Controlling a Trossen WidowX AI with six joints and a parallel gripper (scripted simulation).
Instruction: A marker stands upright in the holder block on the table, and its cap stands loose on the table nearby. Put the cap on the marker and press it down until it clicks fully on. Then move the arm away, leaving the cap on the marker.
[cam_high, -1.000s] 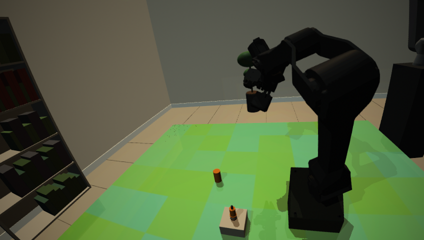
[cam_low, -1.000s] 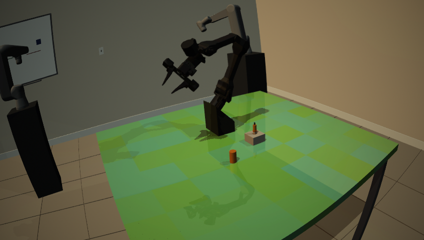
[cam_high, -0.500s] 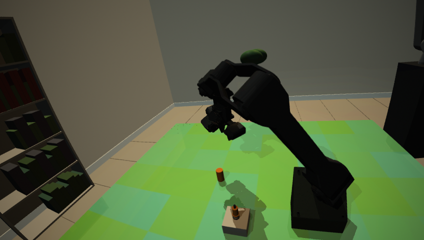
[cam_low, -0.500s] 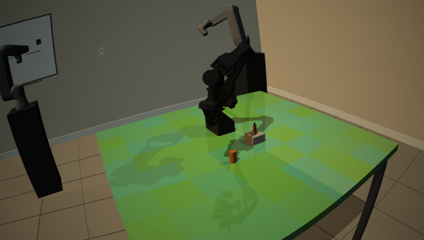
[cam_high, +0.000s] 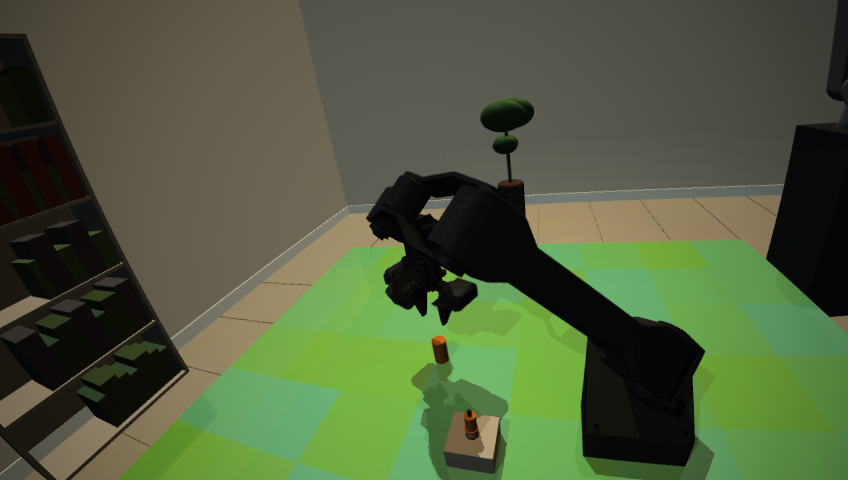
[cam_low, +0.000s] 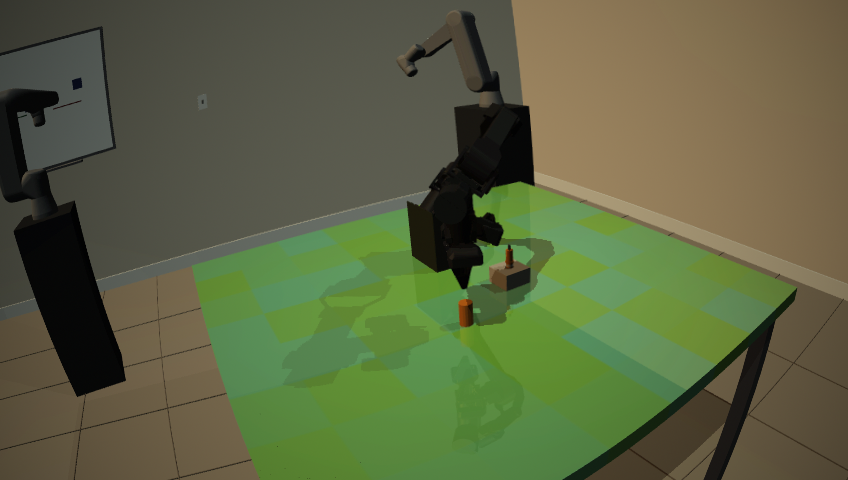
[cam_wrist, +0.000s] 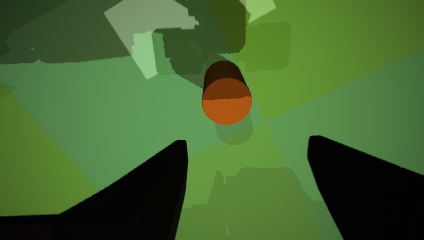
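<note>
The orange cap (cam_high: 439, 349) (cam_low: 465, 312) (cam_wrist: 226, 99) stands upright and loose on the green checkered table (cam_high: 654, 285) (cam_low: 624, 333). The orange marker (cam_high: 470, 423) (cam_low: 509, 255) stands upright in the tan holder block (cam_high: 473, 458) (cam_low: 510, 277), a short way from the cap. My gripper (cam_high: 433, 311) (cam_low: 464, 282) (cam_wrist: 246, 148) is open and empty. It points down and hangs a little above the cap; in the wrist view the cap lies ahead of the gap between the two dark fingers.
The arm's black base (cam_high: 636, 410) (cam_low: 429, 237) stands on the table beside the holder block. A bookshelf (cam_high: 59, 267) stands left of the table, a potted plant (cam_high: 507, 142) behind it. Other robot arms on black pedestals (cam_low: 65, 291) (cam_low: 493, 142) stand off the table.
</note>
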